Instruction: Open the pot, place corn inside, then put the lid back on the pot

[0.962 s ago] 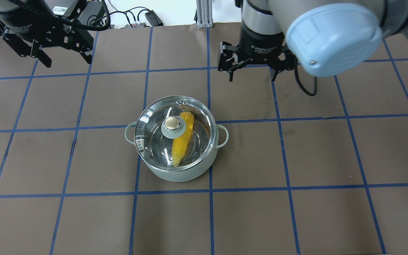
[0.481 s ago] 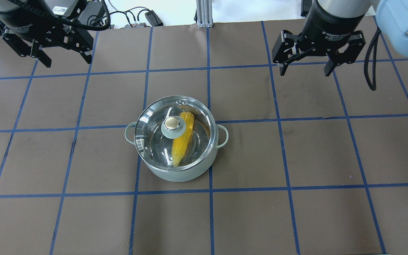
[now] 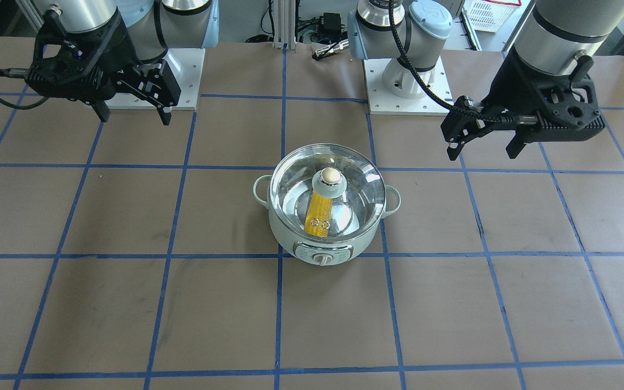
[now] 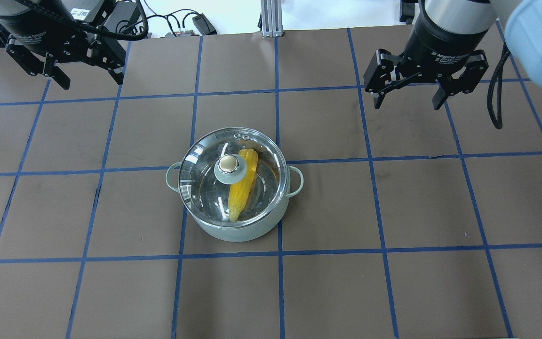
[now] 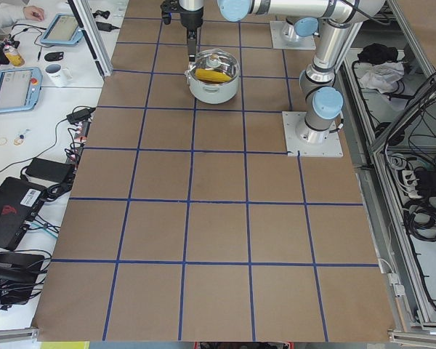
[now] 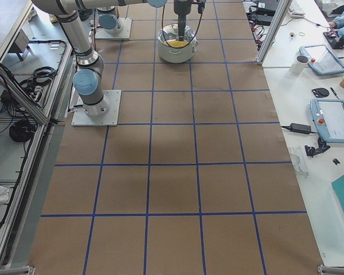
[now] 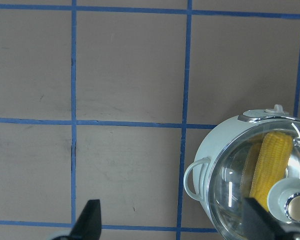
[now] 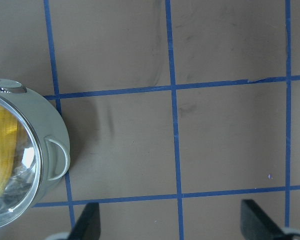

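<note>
Left hand [image 4: 93,82] and right hand [image 4: 407,104] gape empty, well apart from the seemingly closed pot [image 4: 243,233].

Bright, even light; glare on lid [image 4: 232,175].

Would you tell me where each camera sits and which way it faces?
Front-facing: across the table, facing the robot; both bases show.
Overhead: behind the robot, looking down; left gripper and right gripper open at top.
Exterior left: table's left end, looking along it; left arm nearer.
Exterior right: opposite end; right arm nearer.
Left wrist: looks down past its fingertips at the pot.
Right wrist: likewise, pot at left.
Both wrist views share pot and corn.
</note>
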Tool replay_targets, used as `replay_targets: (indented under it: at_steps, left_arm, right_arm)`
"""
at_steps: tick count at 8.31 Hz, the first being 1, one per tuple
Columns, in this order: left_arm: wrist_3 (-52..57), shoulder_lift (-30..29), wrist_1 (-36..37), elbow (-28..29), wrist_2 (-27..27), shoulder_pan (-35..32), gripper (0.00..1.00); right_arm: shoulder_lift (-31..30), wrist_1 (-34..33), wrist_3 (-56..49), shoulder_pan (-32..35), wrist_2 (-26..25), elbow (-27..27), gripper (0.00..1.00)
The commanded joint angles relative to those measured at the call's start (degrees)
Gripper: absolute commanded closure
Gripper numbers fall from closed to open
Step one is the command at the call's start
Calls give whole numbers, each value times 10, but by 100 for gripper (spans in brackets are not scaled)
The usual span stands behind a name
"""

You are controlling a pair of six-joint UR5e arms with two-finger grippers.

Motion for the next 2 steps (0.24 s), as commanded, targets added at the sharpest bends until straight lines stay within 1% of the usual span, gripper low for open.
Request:
replay_targets:
  at_steps: [1,2]
  left_arm:
    - [0,0,2,0,0,0,0]
    - [-1,0,2,0,0,0,0]
  right_arm:
    - [0,0,0,0,0,0,0]
    - [0,0,0,0,0,0,0]
